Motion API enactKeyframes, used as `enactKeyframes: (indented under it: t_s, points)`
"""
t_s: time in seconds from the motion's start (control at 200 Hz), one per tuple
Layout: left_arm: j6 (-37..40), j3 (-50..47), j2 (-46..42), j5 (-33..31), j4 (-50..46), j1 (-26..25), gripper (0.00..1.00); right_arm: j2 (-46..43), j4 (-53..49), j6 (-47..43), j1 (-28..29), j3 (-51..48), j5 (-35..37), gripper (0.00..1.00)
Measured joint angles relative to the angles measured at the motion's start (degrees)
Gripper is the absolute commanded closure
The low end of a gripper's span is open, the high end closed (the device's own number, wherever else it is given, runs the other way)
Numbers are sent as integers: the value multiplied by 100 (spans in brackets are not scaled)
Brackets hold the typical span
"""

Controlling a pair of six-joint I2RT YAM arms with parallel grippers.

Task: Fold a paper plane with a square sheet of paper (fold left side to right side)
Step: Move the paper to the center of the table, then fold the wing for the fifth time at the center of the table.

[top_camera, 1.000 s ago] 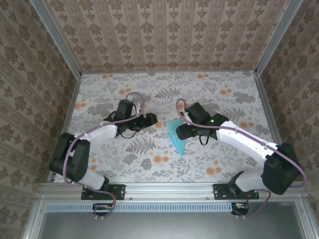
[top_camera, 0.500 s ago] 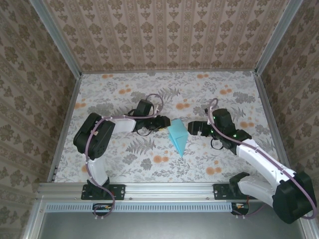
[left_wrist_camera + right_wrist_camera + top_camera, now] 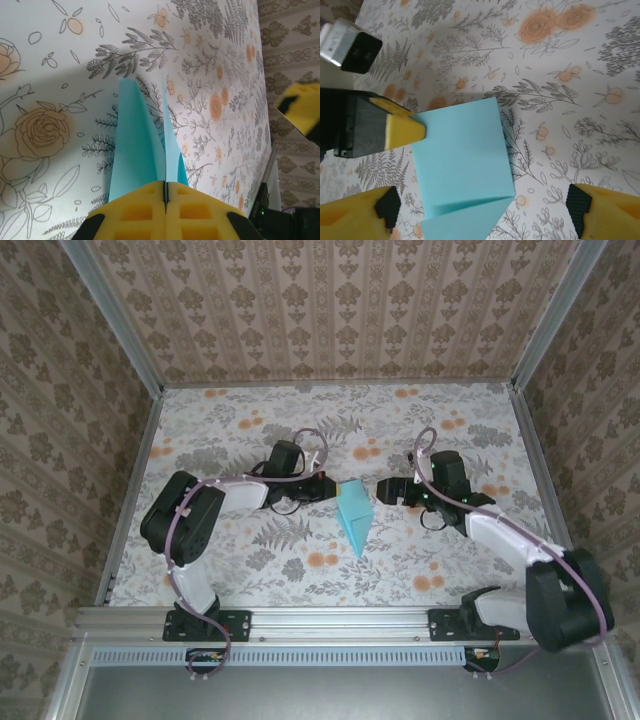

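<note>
The half-made paper plane (image 3: 355,515) lies in the middle of the table (image 3: 250,560), its point toward the near edge. At its far left corner the left gripper (image 3: 328,487), open a second ago, has pinched shut on the edge. The right gripper (image 3: 385,490) has backed off, jaws wide. The left-to-right fold can probably begin.

left gripper (image 3: 165,187) — now pinching paper plane (image 3: 355,514), right gripper (image 3: 383,490) off

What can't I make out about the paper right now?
- Left wrist: how many layers of the paper the shut left end effector pinches; it covers that edge.
- Right wrist: the paper's lower part, cut off by the frame's bottom edge.
- Top view: crease lines, too small.
</note>
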Motion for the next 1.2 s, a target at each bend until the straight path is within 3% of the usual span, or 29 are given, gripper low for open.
enactKeyframes:
  t_s: [0.22,0.55,0.71,1.2]
  points:
    - [256,-302,-120,258,361,68,100,1545,542,-13,-184,326,-1235,26]
    - [431,-393,-120,483,647,68,100,2822,1300,-17,-190,734,-2024,29]
    - [459,-415,-114,540,728,68,100,3121,1759,26,-223,776,-2439,32]
    - [501,-415,50,581,885,118,100,3324,2024,131,-223,809,-2981,59]
